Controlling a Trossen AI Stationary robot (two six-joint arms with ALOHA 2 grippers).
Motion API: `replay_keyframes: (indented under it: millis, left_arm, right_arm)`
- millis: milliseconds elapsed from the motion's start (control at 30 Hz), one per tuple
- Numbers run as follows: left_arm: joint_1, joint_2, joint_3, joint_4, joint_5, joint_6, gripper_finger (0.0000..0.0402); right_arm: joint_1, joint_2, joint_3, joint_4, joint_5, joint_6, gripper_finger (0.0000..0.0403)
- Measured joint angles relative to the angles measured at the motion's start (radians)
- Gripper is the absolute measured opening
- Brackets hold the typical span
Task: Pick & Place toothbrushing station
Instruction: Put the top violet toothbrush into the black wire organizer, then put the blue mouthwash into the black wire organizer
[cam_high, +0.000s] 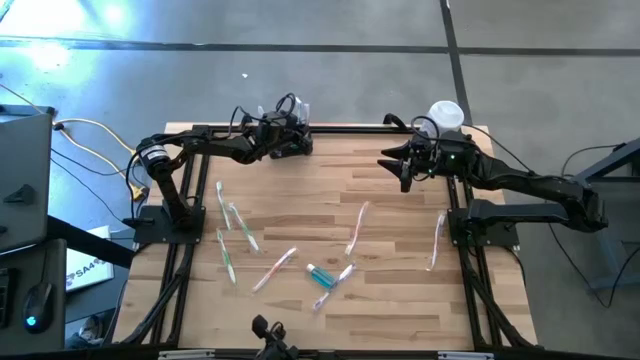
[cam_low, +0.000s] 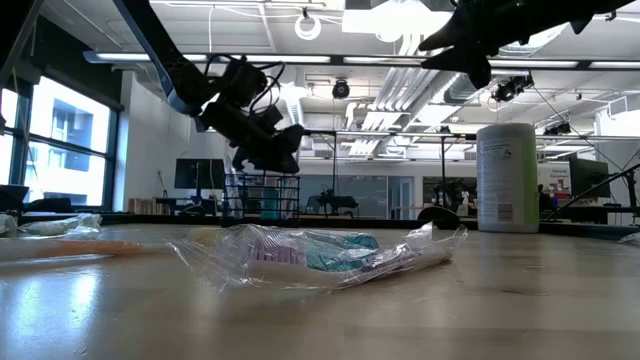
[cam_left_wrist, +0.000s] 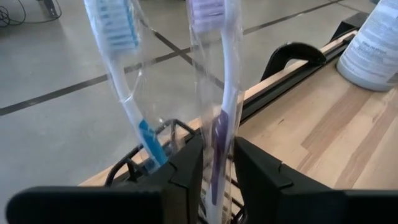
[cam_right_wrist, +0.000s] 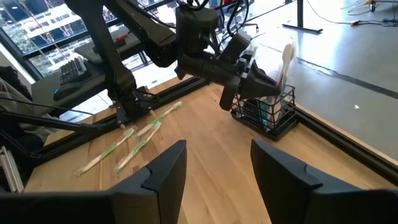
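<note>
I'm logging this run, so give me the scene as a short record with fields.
rack: black wire rack at the table's far edge, left side
in rack: blue toothbrush and purple toothbrush, both wrapped, standing upright
left gripper: at the rack, fingers either side of the purple toothbrush
right gripper: open, empty, hanging over the table's far right
loose: wrapped toothbrushes scattered on the table
also: white canister at the far right

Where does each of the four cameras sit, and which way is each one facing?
High view: overhead, straight down on the table; both arms show.
Low view: table height, level across wrapped toothbrushes; arms enter from above.
Left wrist view: past the left gripper, around a purple toothbrush in the black rack.
Right wrist view: past the right gripper, open, toward the left arm.
Shared: rack, white container.
</note>
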Motion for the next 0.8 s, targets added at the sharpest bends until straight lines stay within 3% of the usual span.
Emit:
replay_keyframes:
  millis: [800]
  left_arm:
    - [0.0,-0.002,0.0,-0.014,-0.005,-0.007,0.0178]
  right_arm:
    - [0.0,0.006,0.0,0.053,-0.008,0.002,0.0171]
